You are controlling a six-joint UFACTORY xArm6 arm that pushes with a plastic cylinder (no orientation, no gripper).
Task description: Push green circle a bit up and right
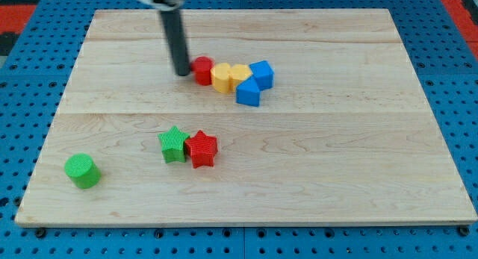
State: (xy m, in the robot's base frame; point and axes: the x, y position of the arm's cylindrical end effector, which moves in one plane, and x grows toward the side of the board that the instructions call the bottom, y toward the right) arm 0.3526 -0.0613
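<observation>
Light wooden surface (314, 162) is laid on a blue pegboard (22, 80). The green circle (82, 171), a short cylinder, is seen near the view's bottom left corner, alone. A green star (173, 145) and red star (202, 148) are touching, right of it and slightly higher. Near the view's top centre a cluster is packed: red cylinder (203, 70), yellow hexagon-like block (222, 77), a second yellow block (240, 74), shape unclear, blue cube (262, 73), blue block (248, 92).

Step judged: approach not yet made. My tip (181, 72) is placed just left of the red cylinder, touching or nearly so, well apart from the green circle.

Next move, as judged: the tip is to be brought down and left, round to the circle's lower left side, then a short push up and right is to be given. The stars lie roughly along that direction, so the push should be kept short.

End effector: a plain rod, with no jaws to open or close; nothing is held.
</observation>
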